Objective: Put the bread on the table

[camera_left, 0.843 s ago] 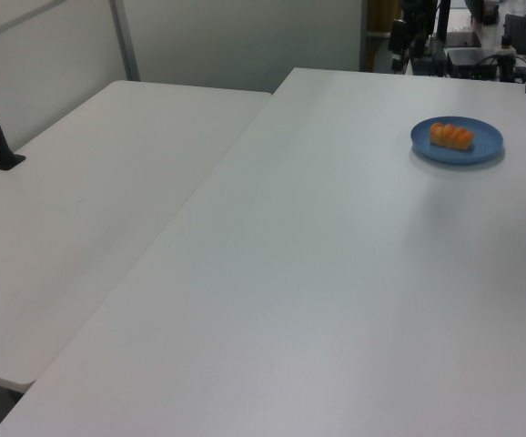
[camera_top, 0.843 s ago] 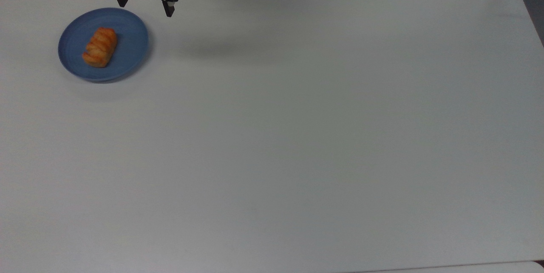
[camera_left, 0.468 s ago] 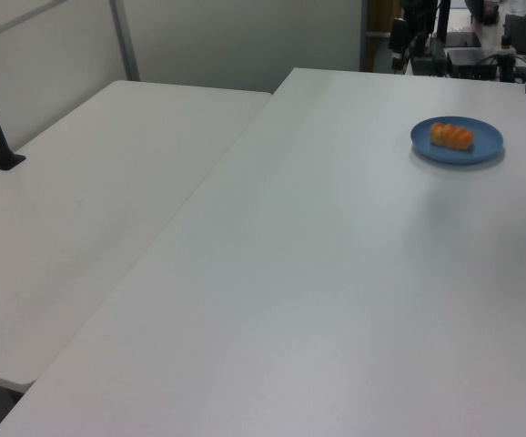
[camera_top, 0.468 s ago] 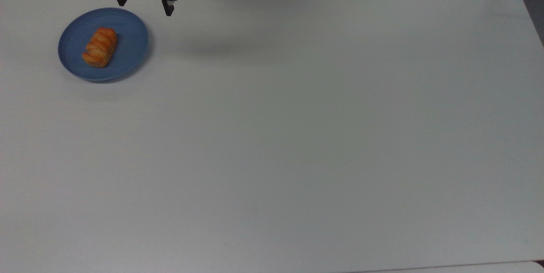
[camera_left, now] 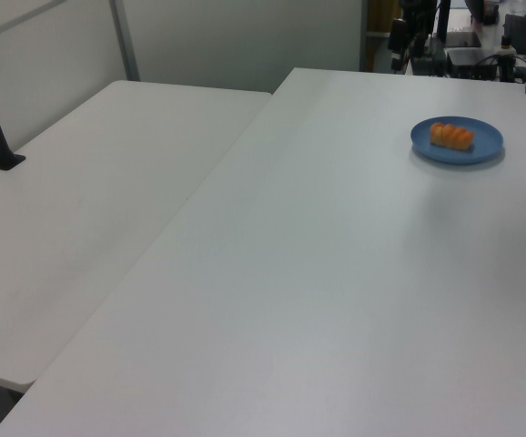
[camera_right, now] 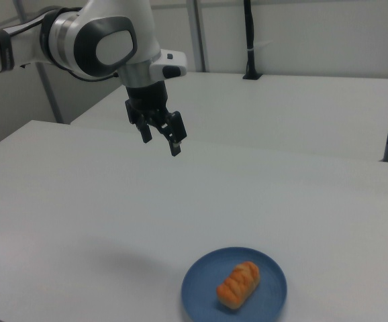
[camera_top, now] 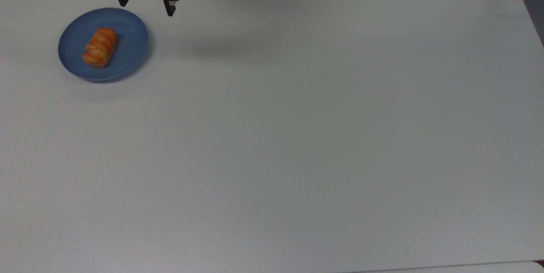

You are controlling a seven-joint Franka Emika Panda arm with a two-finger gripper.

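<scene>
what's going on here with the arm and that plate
A Franka arm's gripper hangs open and empty in the air above the white table. The bread lies on a blue plate, untouched. In the top view the gripper is up and to the right of the plate, so the pickup has not begun.

The bread (camera_top: 100,47) is seen as a small oblong loaf, golden-orange, with browned ridges crossing its top in a braided pattern. It is laid flat on a round blue plate (camera_top: 127,52), roughly at the plate's middle and well inside the rim, with its long axis tilted slightly from vertical in the top view. In the left view the bread (camera_left: 450,136) is shown far off, so its ridges can hardly be made out. In the right view the bread (camera_right: 239,284) is angled across the plate. The table (camera_top: 297,137) is a large, plain white, matte top, and it carries the plate near the top view's upper left corner.
</scene>
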